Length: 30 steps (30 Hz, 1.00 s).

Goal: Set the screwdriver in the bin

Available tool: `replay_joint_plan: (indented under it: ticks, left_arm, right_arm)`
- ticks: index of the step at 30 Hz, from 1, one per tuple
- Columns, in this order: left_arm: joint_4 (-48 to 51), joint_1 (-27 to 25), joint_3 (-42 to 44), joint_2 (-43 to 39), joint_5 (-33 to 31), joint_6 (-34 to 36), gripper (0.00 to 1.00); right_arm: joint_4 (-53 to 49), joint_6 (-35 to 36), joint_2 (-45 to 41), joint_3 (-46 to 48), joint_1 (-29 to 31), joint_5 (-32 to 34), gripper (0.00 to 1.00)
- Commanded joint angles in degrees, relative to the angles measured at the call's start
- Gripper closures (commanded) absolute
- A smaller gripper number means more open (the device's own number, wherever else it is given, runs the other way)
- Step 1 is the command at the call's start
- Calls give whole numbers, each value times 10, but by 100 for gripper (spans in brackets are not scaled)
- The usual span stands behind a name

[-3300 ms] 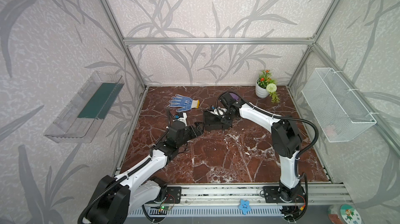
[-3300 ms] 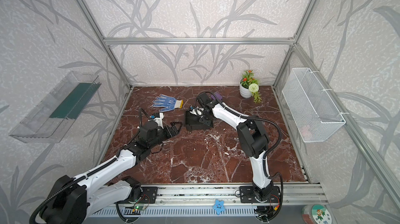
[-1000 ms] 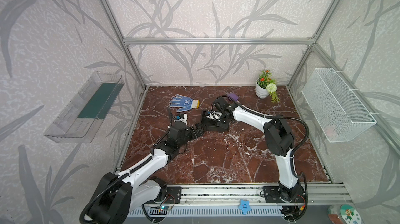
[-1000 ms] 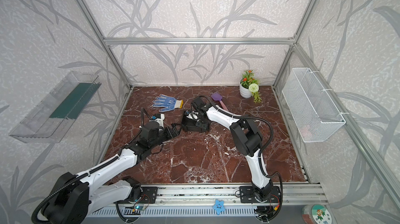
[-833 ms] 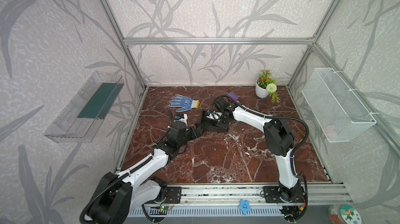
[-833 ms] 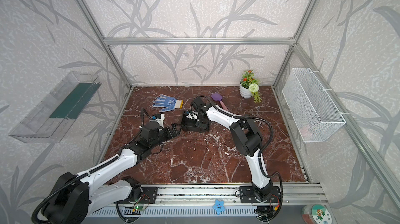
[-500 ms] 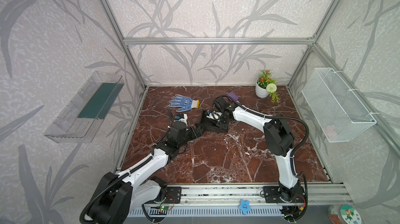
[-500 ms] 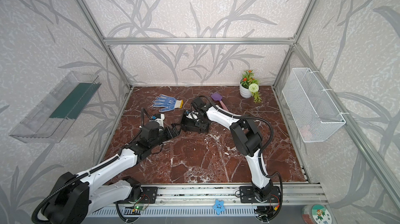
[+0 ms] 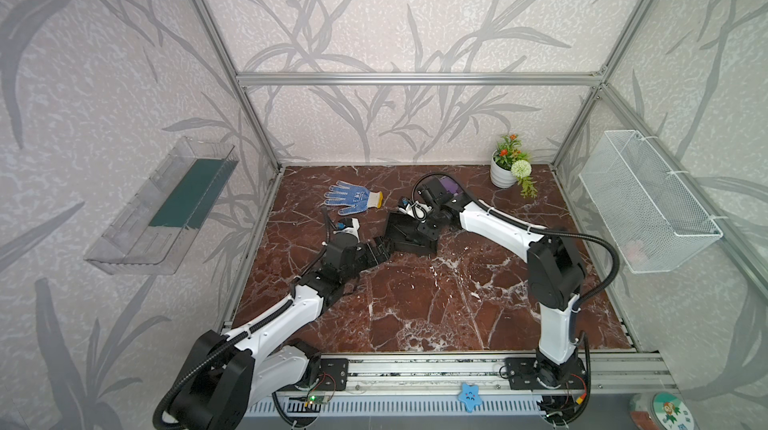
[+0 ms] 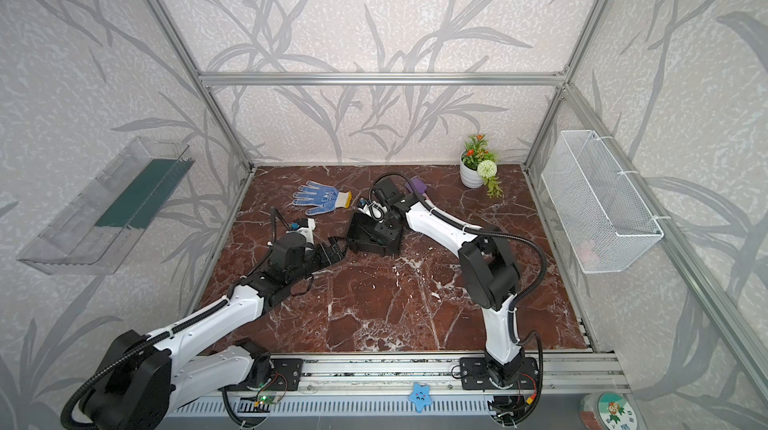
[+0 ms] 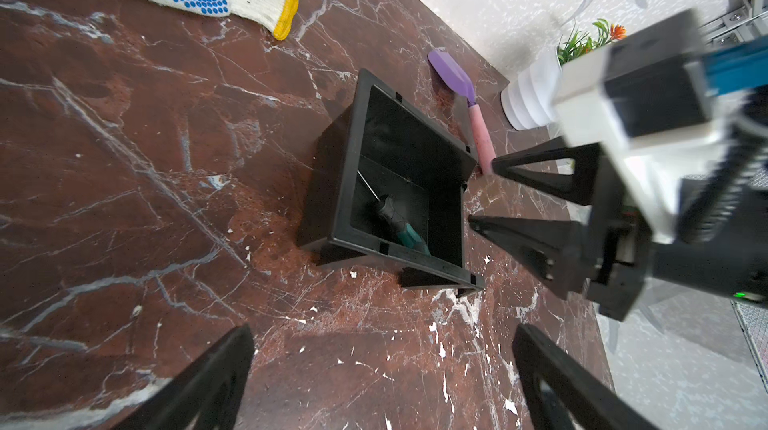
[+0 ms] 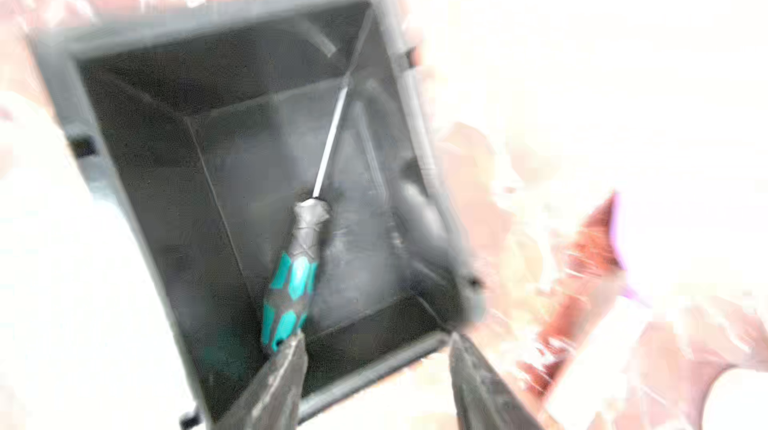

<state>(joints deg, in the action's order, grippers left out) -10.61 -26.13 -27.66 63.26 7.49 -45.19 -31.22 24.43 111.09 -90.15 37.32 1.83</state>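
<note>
Inside one bin (image 11: 328, 182), one screwdriver (image 11: 399, 222).

Stretching the right arm (image 9: 498, 226) forward and inward from its base, elbow standing high, wrist tipping downward. Holding the right gripper (image 11: 481, 193) with jaws parted, gripping nothing. Extending the left arm (image 9: 291, 315) diagonally toward the middle, forearm lying low. Pointing the left gripper (image 11: 382, 328) toward the right one, fingers (image 11: 216, 378) spreading wide, clasping nothing, stopping just short of the other gripper.
</note>
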Motion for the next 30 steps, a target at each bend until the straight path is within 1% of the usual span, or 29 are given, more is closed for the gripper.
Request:
replay_joint_plan:
  ticks: [1,4,6,9,11,12,14,16,18,20,22,24,27,30]
  left_arm:
    - [11,2,-17,0,-17,-1,1]
    - [9,2,-22,-1,-31,5,1]
    - [11,2,-28,-1,-45,14,1]
    - [11,2,-35,-7,-83,29,1]
    - [7,2,-37,-15,-116,38,1]
    - [4,2,-38,-19,-132,42,1]
    - [0,3,-40,-27,-177,54,1]
    - [-10,3,-37,-31,-219,53,1]
    - [-42,4,-28,-28,-250,54,1]
    - [-45,5,-34,-23,-280,71,1]
    - [-39,6,-43,-21,-325,101,1]
    - [-43,6,-41,-23,-386,130,1]
    - [-81,6,-20,-31,-475,189,1]
    - [-142,9,11,-37,-551,277,1]
  right_arm:
    - [51,-51,-66,36,-19,-19,35]
    - [78,-81,-103,64,-31,-27,30]
    - [100,-106,-127,82,-41,-24,25]
    - [143,-155,-175,124,-65,-38,15]
    - [184,-201,-210,165,-86,-46,8]
    - [202,-219,-225,181,-95,-48,7]
    - [244,-259,-260,226,-116,-37,1]
    - [278,-292,-289,269,-137,-19,1]
    - [301,-322,-313,306,-157,23,1]
    - [313,-349,-332,338,-175,75,1]
    - [318,-374,-349,370,-194,146,1]
    - [333,-390,-363,413,-212,206,1]
    - [386,-379,-381,484,-218,317,1]
    - [440,-344,-402,544,-218,365,1]
